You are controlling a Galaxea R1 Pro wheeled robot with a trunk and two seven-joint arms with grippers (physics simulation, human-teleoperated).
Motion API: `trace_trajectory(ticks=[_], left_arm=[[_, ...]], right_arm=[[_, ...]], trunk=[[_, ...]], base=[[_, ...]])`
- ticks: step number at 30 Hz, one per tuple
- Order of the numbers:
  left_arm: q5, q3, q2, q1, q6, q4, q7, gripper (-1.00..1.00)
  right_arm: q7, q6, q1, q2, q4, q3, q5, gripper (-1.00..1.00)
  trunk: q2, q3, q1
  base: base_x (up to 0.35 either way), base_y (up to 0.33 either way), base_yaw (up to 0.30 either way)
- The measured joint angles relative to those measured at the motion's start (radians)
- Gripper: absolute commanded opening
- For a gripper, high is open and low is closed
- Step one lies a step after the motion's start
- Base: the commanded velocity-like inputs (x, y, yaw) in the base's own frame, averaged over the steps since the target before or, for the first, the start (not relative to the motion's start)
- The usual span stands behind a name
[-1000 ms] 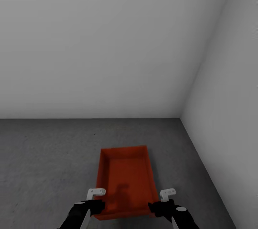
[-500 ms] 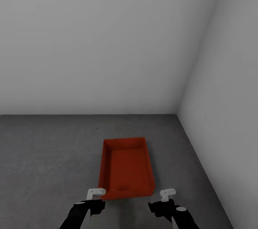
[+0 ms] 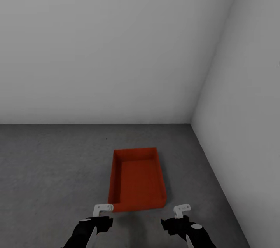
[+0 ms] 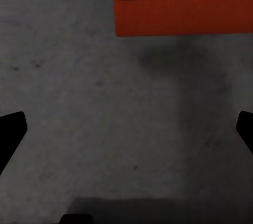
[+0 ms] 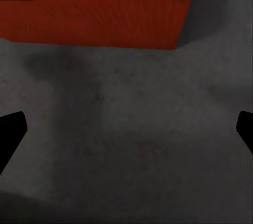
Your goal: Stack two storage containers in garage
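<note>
I had both grippers — left [image 3: 104, 208], right [image 3: 182, 209] — spread empty just short of the red-orange rectangular plastic container [image 3: 138, 181] on the garage's concrete floor [image 3: 50, 170]; a careless nudge risked shoving it wallward.

Container [image 4: 184, 8] cropped in both wrist views; arms [image 3: 85, 234] cut off.

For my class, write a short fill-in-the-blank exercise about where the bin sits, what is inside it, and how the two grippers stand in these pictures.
1. The red-orange container rests on the grey concrete ____.
2. Inside, the container is ____.
3. The left gripper and the right gripper both have their fingers ____, holding nothing.
4. The container lies near the room's corner, where two pale grey ____ meet.

Missing words: floor; empty; open; walls
</note>
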Motion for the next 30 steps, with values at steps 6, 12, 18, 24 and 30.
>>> trace_trajectory(ticks=[6,12,18,24,30], left_arm=[[-0.003,0.034,0.029,0.000,-0.058,0.082,0.006,1.00],[-0.002,0.108,0.074,0.000,-0.317,0.363,0.002,1.00],[0.001,0.123,0.112,0.001,-0.622,0.666,-0.004,1.00],[0.001,0.123,0.116,0.001,-0.882,0.873,-0.004,1.00],[-0.001,0.122,0.117,0.008,-0.980,0.932,-0.009,1.00]], right_arm=[[-0.001,-0.002,0.000,-0.003,0.011,-0.002,0.000,1.00],[-0.011,-0.086,0.000,-0.017,0.156,-0.004,0.002,1.00],[-0.055,-0.344,0.000,-0.025,0.427,-0.013,0.002,1.00],[-0.111,-0.481,0.003,-0.057,0.604,-0.020,0.003,1.00],[-0.141,-0.706,0.013,-0.070,0.756,-0.024,0.005,1.00]], trunk=[[0.042,0.019,-0.023],[0.084,0.037,-0.046],[0.126,0.056,-0.069],[0.168,0.075,-0.092],[0.210,0.094,-0.115]], base=[[0.000,0.000,0.000],[0.000,0.000,0.000],[0.000,0.000,0.000],[0.000,0.000,0.000],[0.000,0.000,0.000]])
